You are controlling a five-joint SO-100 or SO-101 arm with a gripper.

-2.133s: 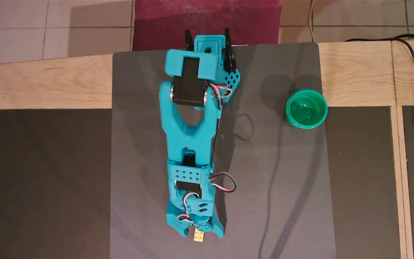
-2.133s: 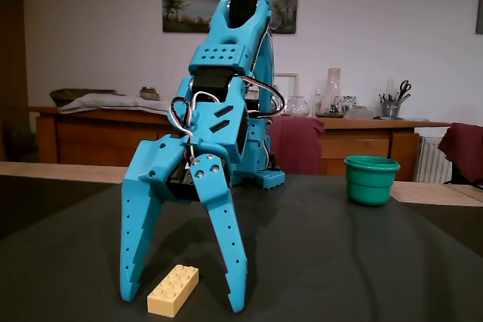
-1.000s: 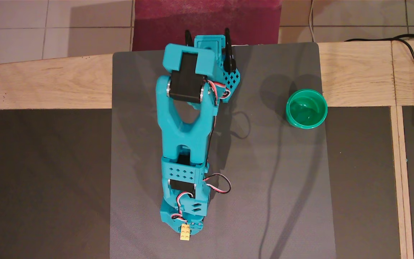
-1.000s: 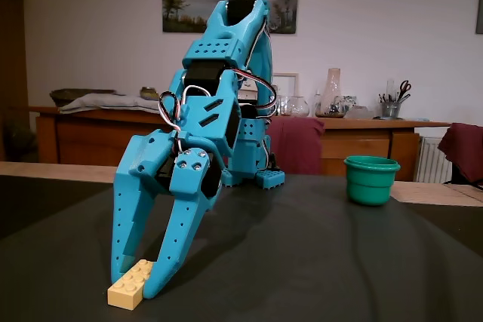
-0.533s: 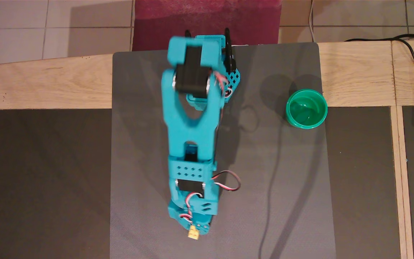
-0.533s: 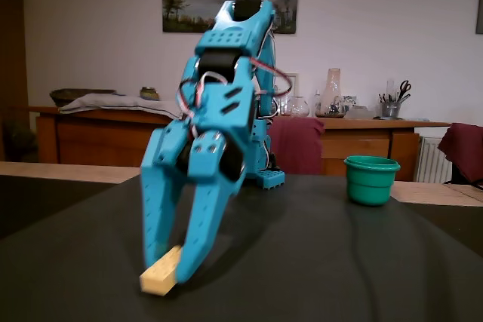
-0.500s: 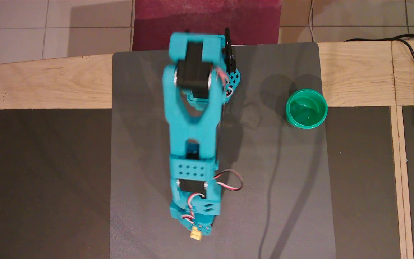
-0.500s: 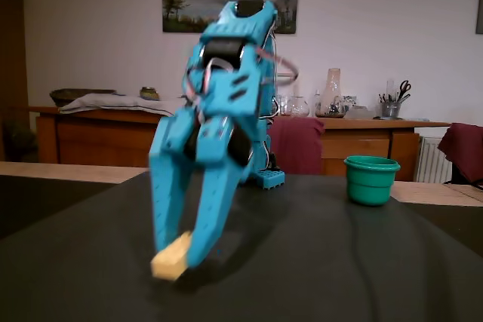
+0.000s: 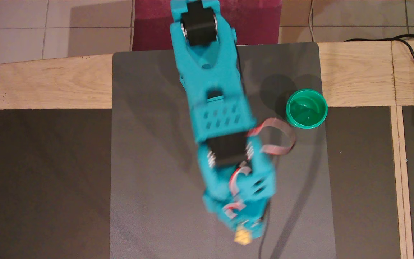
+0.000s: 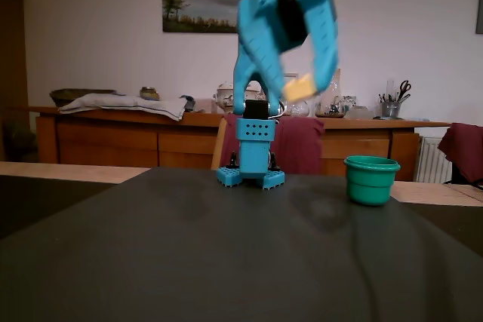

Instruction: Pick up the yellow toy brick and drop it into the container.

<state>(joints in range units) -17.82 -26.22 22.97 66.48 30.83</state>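
1. Looking down in the overhead view, the teal arm (image 9: 216, 108) stretches from the top edge across the grey mat (image 9: 146, 151) toward the bottom of the picture, blurred at its lower end.
2. At that lower end the gripper (image 9: 244, 233) is closed on the brick (image 9: 243, 236), of which only a small yellow tip peeks out beneath the fingers, not far from the mat's bottom edge.
3. Left of the arm the mat is bare all the way to its edge, and there is open mat to the right between the arm and the cup (image 9: 306, 108).
4. That green cup sits at the mat's right border, partly over the wooden strip (image 9: 358, 72), and its glossy inside shows nothing but reflections.
5. A red-and-white wire loop (image 9: 279, 138) swings out from the arm, close to the cup's rim.
6. Switching to the fixed view, the gripper (image 10: 298, 84) is high above the dark table (image 10: 151, 262), smeared with motion, its two fingers pinched on the brick (image 10: 299, 87).
7. This side view gives the height the overhead view cannot: the brick hangs well above the cup (image 10: 370, 179) and to its left.
8. Only the overhead view looks into the cup; here just the outer wall and rim show.
9. Below the gripper stands the arm's base (image 10: 252, 157), with clear tabletop in front.
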